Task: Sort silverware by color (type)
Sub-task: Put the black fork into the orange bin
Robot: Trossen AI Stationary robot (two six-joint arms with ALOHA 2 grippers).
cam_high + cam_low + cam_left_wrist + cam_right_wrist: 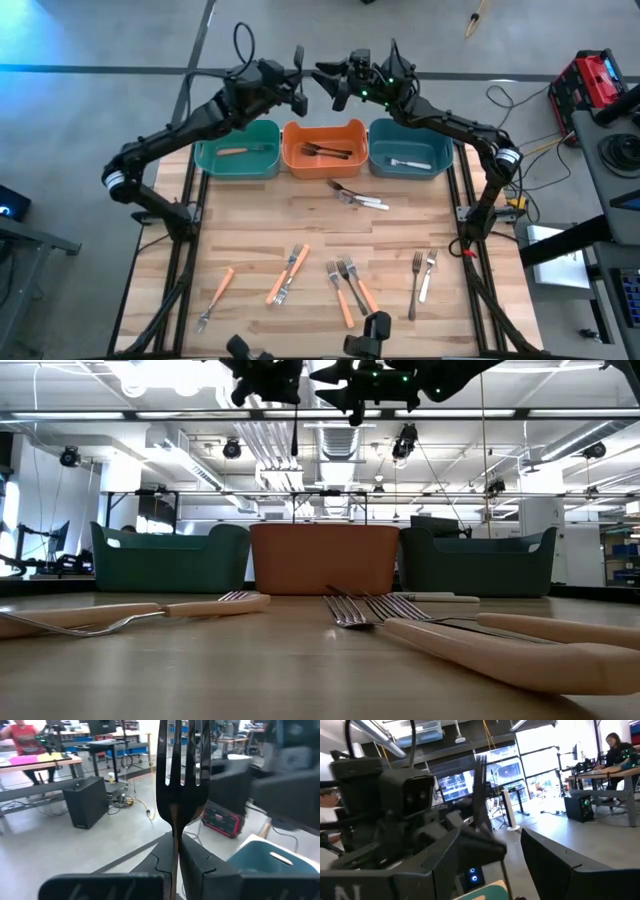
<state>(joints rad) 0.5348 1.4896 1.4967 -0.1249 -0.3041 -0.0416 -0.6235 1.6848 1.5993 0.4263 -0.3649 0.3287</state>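
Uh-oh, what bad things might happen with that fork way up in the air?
The left gripper pinches a dark fork only by its thin handle, high above the bins, so it might slip and drop. The right gripper is open very near it; the two arms might bump. If dropped, it could miss the orange bin holding the dark forks.

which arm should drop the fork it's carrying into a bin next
Left. The left gripper is shut on a dark fork, raised near the orange bin. The right gripper faces it with jaws open, holding nothing.
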